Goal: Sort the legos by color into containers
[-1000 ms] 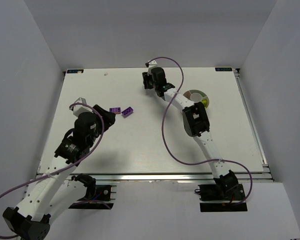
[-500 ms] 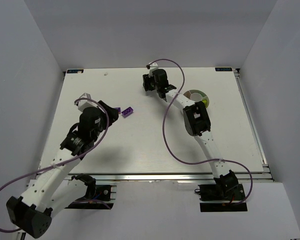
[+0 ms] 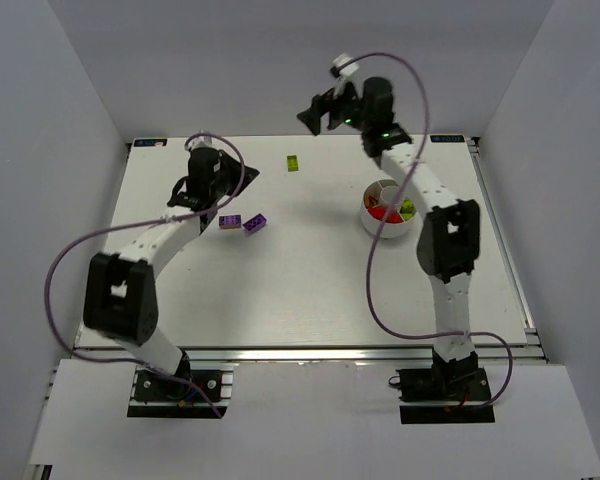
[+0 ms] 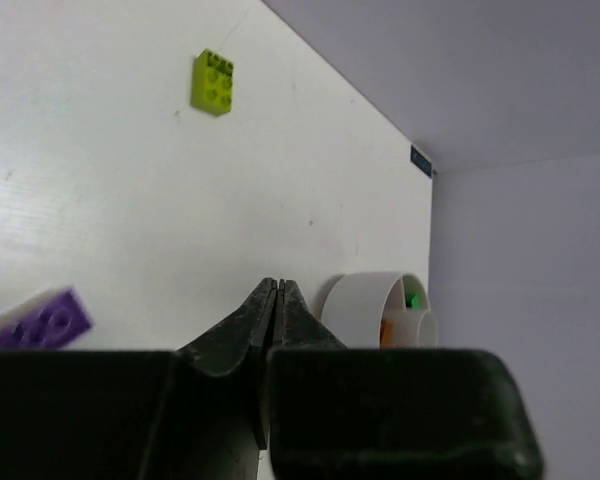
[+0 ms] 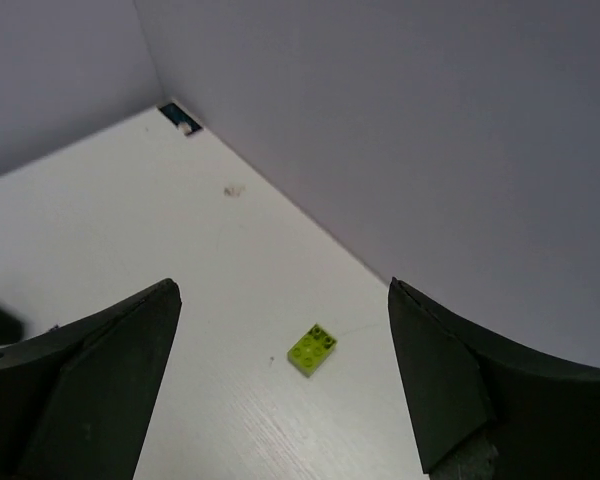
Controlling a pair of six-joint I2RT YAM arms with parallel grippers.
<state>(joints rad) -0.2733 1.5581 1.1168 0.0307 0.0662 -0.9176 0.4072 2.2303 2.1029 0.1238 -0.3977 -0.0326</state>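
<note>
A yellow-green lego [image 3: 293,163] [image 4: 213,82] [image 5: 314,349] lies alone on the far part of the table. Two purple legos [image 3: 230,221] [image 3: 256,224] lie side by side left of centre; one of them [image 4: 40,320] shows blurred in the left wrist view. The round white divided bowl [image 3: 387,225] [image 4: 365,305] stands at the right, its containers holding red, orange, green and yellow-green pieces. My left gripper [image 3: 250,172] [image 4: 273,290] is shut and empty, behind the purple pair. My right gripper [image 3: 312,112] [image 5: 281,287] hangs open high above the yellow-green lego, holding nothing.
Grey walls close the table in at the back and on both sides. A purple cable loops along each arm. Small dark markers sit at the back corners [image 3: 448,139] [image 3: 150,143] of the table.
The right gripper rose from the table and opened wide, uncovering the yellow-green lego and the bowl. The left gripper swung from beside the purple legos toward the back and shut empty.
</note>
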